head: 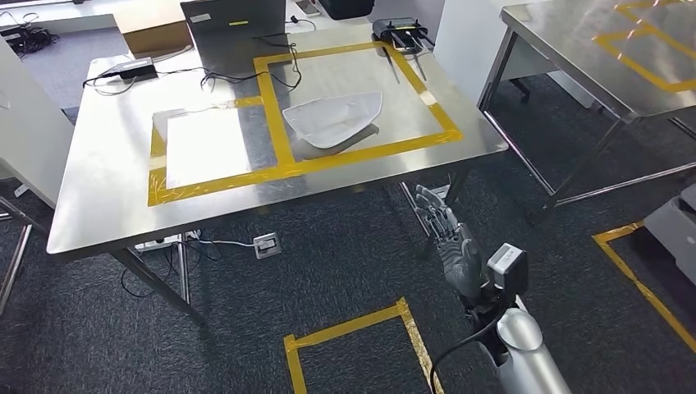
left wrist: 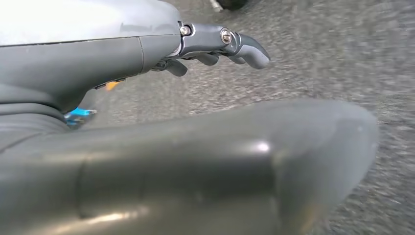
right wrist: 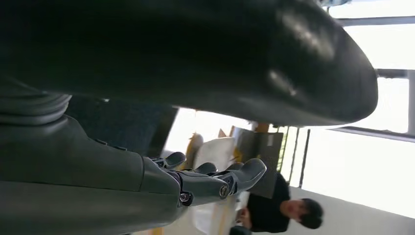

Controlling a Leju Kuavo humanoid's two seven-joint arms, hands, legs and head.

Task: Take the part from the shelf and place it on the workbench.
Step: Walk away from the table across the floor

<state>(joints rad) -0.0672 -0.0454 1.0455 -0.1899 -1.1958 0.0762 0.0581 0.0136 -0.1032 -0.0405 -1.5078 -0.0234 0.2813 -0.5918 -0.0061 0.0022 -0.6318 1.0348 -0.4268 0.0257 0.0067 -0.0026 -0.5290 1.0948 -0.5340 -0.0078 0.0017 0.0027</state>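
A white, flat, leaf-shaped part (head: 335,118) lies on the steel workbench (head: 107,197), inside the larger yellow-taped rectangle. My right hand (head: 451,239) is raised in front of the workbench's near right corner, below the table edge, with its fingers stretched out and nothing in it. The right wrist view looks past the thumb and fingers (right wrist: 210,181) toward the pale part (right wrist: 215,154). My left hand (left wrist: 215,46) hangs over the grey carpet with fingers apart, holding nothing.
A laptop (head: 234,29), a cardboard box (head: 156,34), a black power brick (head: 131,70) with cables and a dark tool (head: 402,37) sit along the workbench's far side. A second steel table (head: 591,49) stands at right. A person (right wrist: 279,208) sits beyond the bench.
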